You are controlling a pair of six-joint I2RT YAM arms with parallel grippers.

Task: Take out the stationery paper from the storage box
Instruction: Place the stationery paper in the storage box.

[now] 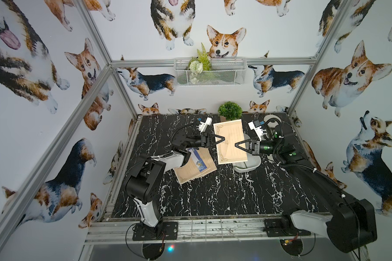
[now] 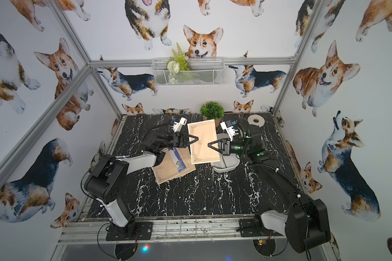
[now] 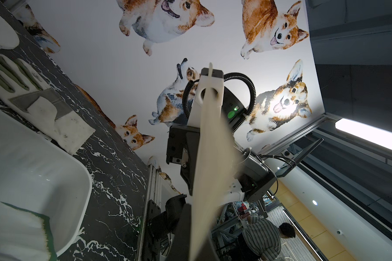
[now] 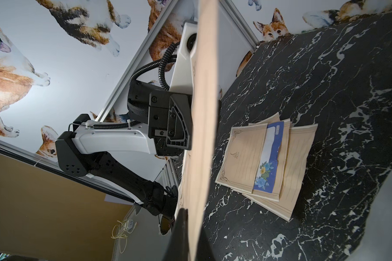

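Corgi wallpaper (image 1: 226, 43); marble tabletop (image 1: 213, 192) (black)

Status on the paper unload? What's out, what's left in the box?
Done: a pile of sheets, tan plus one blue-floral, lies on the table. In hand: left pincer and right pincer are both shut on one tan sheet, held above the storage box. Left: set it down, then take the green-edged sheet that seems to lie in the box; any more beneath it are hidden.

Both top views are evenly, softly lit, with lines bowed toward the edges; only weak shadows are cast on the surface (image 1: 213, 192); in the left wrist view glare is thrown by a ceiling light strip (image 3: 369, 135); in both wrist views the near stationery paper (image 3: 211, 158) is blurred.
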